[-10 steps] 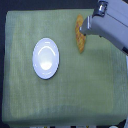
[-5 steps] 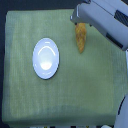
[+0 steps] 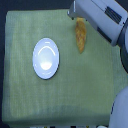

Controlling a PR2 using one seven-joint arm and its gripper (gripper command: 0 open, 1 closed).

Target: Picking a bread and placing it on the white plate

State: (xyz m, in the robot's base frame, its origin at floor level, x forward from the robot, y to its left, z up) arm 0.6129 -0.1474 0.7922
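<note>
Up near the frame's top edge, right of centre, the bread (image 3: pixel 80 36) lies on the green cloth (image 3: pixel 30 100), the gripper (image 3: pixel 75 12) at its upper end; grip unclear. Well apart, left of centre, sits the white plate (image 3: pixel 46 58)

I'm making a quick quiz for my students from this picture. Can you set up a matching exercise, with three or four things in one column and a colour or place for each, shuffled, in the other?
Things:
1. bread
2. white plate
3. cloth
4. robot arm

Descriptions:
A. round and glossy, toward the exterior view's left
B. green, spread under everything
C. golden-orange, lying near the far edge of the cloth
D. pale grey, reaching in from the exterior view's upper right

Pairs: 1-C, 2-A, 3-B, 4-D
</note>
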